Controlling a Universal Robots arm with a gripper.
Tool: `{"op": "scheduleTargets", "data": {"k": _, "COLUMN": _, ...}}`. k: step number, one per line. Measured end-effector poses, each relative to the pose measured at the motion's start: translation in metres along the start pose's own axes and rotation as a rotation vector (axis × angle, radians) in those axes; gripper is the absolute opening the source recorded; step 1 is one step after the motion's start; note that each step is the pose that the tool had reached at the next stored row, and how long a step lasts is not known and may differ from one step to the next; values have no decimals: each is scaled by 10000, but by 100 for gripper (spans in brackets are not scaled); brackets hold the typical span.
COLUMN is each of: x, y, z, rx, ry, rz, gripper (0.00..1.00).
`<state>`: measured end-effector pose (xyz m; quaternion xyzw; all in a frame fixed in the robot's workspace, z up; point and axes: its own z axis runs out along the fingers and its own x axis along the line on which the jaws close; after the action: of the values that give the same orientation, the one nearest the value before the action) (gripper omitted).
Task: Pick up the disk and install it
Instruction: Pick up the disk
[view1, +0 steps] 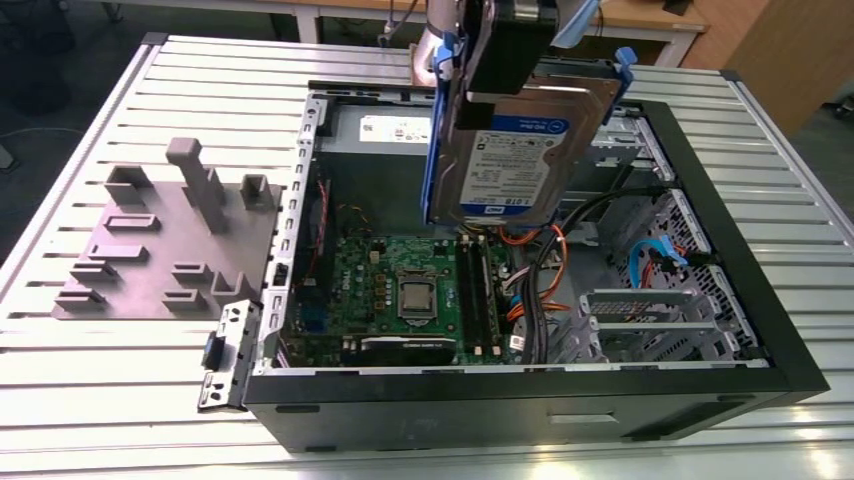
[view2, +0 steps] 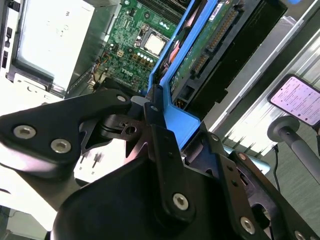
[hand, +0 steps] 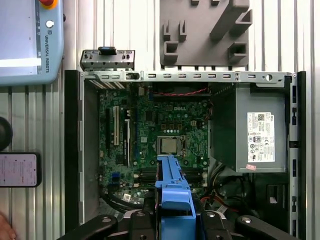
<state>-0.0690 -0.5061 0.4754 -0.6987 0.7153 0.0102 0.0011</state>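
Ribbed metal counter (view1: 107, 380) with an open black computer case (view1: 534, 410) lying on its side, interior facing up. In the exterior view a grey fixture plate (view1: 160, 250) with upright blocks sits on the counter at the exterior view's left of the case, and a small metal bracket (view1: 227, 350) lies just beside the case's corner. Inside the case are a green motherboard (view1: 400, 290), a grey power supply box (hand: 255, 130) with a white label, and orange and blue cables (view1: 561, 255). The hand (view1: 483, 95) is clamped on the disk (view1: 514, 160), its fingers (view2: 160, 135) closed on the blue carrier frame at one end. The disk hangs on edge in the air over the open case, above the motherboard, label side toward the exterior camera, clear of the case. The second wrist view shows the disk's green circuit-board side (view2: 220, 45). In the first wrist view the blue frame (hand: 172, 185) sticks out from the hand (hand: 175, 212) over the processor socket (hand: 169, 146); a phone (hand: 19, 170) and a teach pendant (hand: 30, 40) lie on the counter outside the case.
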Motion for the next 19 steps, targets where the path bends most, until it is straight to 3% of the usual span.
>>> {"op": "scheduleTargets", "data": {"k": 4, "x": 48, "y": -16, "z": 2, "rx": 0, "ry": 13, "rz": 2, "gripper": 37}}
{"op": "scheduleTargets", "data": {"k": 11, "x": 114, "y": -131, "z": 8, "rx": 0, "ry": 13, "rz": 10, "gripper": 37}}
{"op": "scheduleTargets", "data": {"k": 19, "x": 293, "y": -151, "z": 14, "rx": 0, "ry": 19, "rz": 11, "gripper": 37}}
